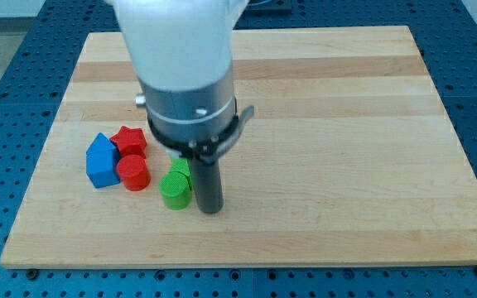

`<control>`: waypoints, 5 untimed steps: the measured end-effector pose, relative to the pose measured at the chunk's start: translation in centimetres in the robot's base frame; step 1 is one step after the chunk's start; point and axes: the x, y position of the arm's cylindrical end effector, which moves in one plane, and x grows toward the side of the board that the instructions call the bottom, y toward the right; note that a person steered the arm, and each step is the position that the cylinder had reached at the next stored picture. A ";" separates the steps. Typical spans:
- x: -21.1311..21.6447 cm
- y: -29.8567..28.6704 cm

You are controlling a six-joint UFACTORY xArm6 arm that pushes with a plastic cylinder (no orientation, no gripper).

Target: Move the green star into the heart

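Just to the view's right of the green cylinder point(174, 190), my tip point(210, 209) stands on the wooden board point(346, 149), close beside that block and possibly touching it; the contact is too tight to tell. There are no jaws to report on this rig: the arm ends in a plain dark rod, so nothing is being clutched or let go.

Directly behind the green cylinder, toward the view's top, a second green block point(180, 168) peeks out, mostly hidden by the cylinder and by the rod. I judge this to be the green star, though its shape cannot be made out from what shows.

To the view's left of the green cylinder lies a tight cluster: a red cylinder point(132, 173) nearest, a red star-like block point(128, 141) above it, and two blue blocks at the far left, a cube with a triangle behind it, touching the red ones.

No heart-shaped block is clearly visible. It may be hidden behind the arm's body, or one of the red blocks may be misread; I cannot say which.

As for progress, the task looks barely begun. My tip is near the green pair, but the green block behind the cylinder sits apart from anything resembling a heart, so the push toward it remains to be done.
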 end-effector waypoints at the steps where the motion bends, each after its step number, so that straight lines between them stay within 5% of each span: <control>1: -0.4 0.0; 5: 2.1 1.1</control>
